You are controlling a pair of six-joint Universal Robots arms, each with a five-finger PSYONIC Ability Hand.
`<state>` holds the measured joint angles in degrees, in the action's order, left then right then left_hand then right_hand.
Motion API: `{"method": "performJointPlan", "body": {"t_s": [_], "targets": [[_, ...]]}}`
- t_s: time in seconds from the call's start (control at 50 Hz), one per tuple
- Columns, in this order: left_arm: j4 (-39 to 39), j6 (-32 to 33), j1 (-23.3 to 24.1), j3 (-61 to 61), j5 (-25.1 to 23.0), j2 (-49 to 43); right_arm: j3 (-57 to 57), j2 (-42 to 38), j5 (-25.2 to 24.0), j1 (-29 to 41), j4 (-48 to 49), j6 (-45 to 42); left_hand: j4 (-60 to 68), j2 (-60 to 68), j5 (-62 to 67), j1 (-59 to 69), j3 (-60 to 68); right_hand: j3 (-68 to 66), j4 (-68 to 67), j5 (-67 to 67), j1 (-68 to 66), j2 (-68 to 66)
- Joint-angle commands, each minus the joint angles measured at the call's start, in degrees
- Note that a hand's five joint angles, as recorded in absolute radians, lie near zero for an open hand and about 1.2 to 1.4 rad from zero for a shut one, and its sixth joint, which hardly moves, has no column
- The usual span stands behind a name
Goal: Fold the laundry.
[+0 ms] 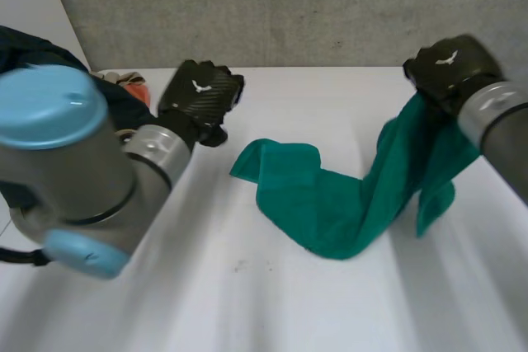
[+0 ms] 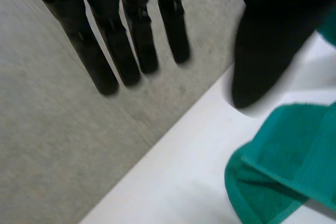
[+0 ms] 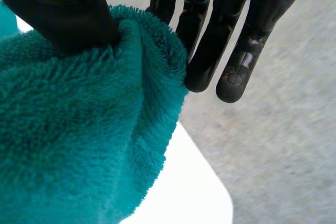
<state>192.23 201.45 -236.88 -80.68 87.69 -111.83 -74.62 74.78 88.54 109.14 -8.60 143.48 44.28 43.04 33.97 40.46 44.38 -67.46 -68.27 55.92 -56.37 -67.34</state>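
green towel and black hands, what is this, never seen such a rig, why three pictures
It is a robot with two arms at a white table, each ending in a black hand. The head view looks down from a camera behind the arms; the other two come from cameras on the wrists, looking along each palm. A green towel lies partly on the table. The right hand pinches one end between thumb and fingers and holds it up. The left hand hovers near the towel, fingers straight, holding nothing.
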Motion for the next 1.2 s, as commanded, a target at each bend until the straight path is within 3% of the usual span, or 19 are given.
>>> {"method": "performJointPlan", "body": {"t_s": [0.02,0.2,0.28,0.94,1.02,1.1,1.2], "targets": [[1.7,-0.1,0.2,6.3,-2.2,-13.6,5.6,-10.9,1.6,0.5,1.5,0.8,-26.5,-25.2,-26.2,-22.7,-26.6,-12.5,-11.7,14.1,-23.6,-12.7],[1.7,0.1,0.4,5.6,-13.4,-19.0,0.2,-5.5,1.9,0.0,5.1,1.7,-24.7,-23.4,-24.3,-20.8,-24.8,-12.5,-11.7,14.1,-23.6,-12.7],[1.7,0.3,0.5,6.1,-15.7,-20.7,-1.9,-2.0,1.5,-0.2,5.0,1.8,-20.3,-19.0,-20.0,-16.5,-20.4,-12.5,-11.7,14.1,-23.6,-12.7],[3.5,0.4,3.7,16.0,-16.0,-30.4,-9.8,-0.1,1.3,-1.9,6.1,1.8,9.2,10.4,9.5,13.0,9.1,-12.5,-11.7,14.1,-23.6,-12.7],[3.5,0.4,3.7,16.2,-16.1,-30.8,-10.3,0.0,1.4,-1.9,6.1,1.8,18.1,19.3,18.4,21.9,18.0,-12.5,-11.7,14.1,-23.6,-12.7],[3.5,0.4,3.7,16.3,-16.1,-31.2,-10.8,0.0,1.4,-1.9,6.1,1.8,34.9,36.1,35.2,38.7,34.7,-12.5,-11.7,14.1,-23.6,-12.7],[3.2,1.5,4.0,16.1,-15.2,-30.4,-11.0,0.3,1.2,-1.9,5.9,1.7,35.7,37.0,36.0,39.5,35.6,-12.5,-11.7,14.1,-23.6,-12.7]]}}
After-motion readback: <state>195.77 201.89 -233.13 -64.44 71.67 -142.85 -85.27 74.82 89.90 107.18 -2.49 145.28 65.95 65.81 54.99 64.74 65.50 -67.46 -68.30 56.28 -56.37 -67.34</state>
